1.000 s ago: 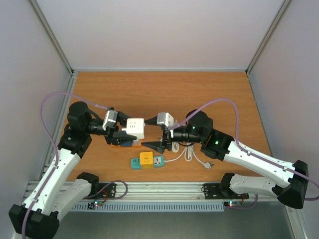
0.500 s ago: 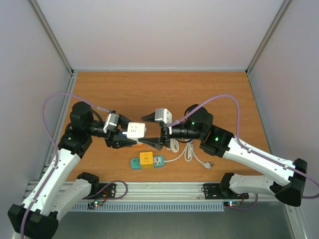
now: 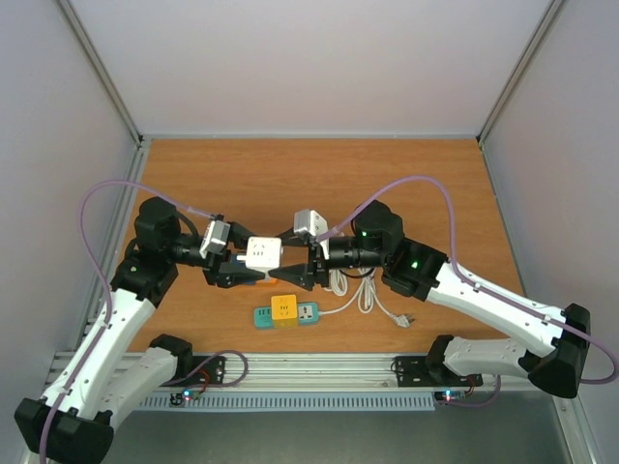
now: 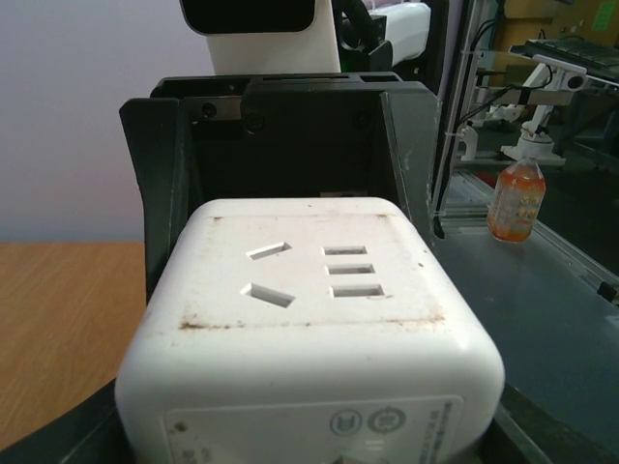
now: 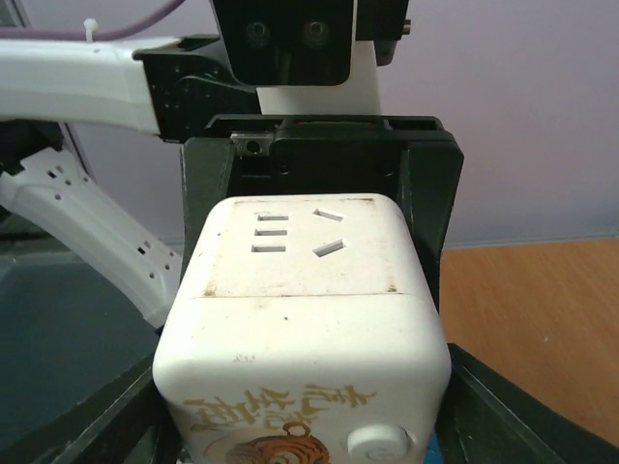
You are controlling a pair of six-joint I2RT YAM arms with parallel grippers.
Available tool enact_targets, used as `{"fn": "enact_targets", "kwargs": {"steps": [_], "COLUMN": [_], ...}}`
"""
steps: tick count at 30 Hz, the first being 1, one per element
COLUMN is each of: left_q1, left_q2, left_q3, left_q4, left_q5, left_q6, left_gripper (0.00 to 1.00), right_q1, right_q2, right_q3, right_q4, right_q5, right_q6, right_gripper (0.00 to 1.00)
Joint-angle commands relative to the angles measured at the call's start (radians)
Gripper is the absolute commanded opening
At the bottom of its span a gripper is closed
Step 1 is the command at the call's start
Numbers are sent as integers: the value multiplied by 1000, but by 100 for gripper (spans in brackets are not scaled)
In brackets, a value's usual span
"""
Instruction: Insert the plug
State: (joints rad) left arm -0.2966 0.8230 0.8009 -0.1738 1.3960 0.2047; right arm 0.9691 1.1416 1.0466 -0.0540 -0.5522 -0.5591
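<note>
A white cube socket (image 3: 262, 253) is held above the table by my left gripper (image 3: 248, 259), which is shut on its sides. It fills the left wrist view (image 4: 309, 290), slot face up. My right gripper (image 3: 281, 256) faces it with its jaws spread on either side of the cube's far end, and the grip is not clear. The right wrist view shows the cube (image 5: 305, 251) between my own fingers, with a tiger print on its near face. A white cable (image 3: 366, 296) with its plug (image 3: 402, 321) lies on the table under the right arm.
A teal power strip (image 3: 306, 314) with a yellow-orange adapter (image 3: 282, 307) lies near the front edge, below the two grippers. The wooden table (image 3: 319, 179) is walled by pale panels on three sides.
My right gripper has narrowed its jaws around the cube's far end. My left gripper has kept hold of the cube and shifted it slightly.
</note>
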Motion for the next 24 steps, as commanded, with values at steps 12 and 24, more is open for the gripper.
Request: {"fn": "enact_targets", "kwargs": {"steps": [12,24], "left_q1": [12,12], "left_q2": [-34,90], "left_q3": [113,9], "left_q4": [-397,-620], "left_q5": [-462,-546], "left_q6": [627,939], "left_gripper": [100,100], "right_q1": [-122,-149], "right_q2": [108,272], "right_q3": [154,369], "right_q4": [-170,-613], "right_q5": [-34,114], "right_q6": [120,-92], "right_gripper": [1,1]}}
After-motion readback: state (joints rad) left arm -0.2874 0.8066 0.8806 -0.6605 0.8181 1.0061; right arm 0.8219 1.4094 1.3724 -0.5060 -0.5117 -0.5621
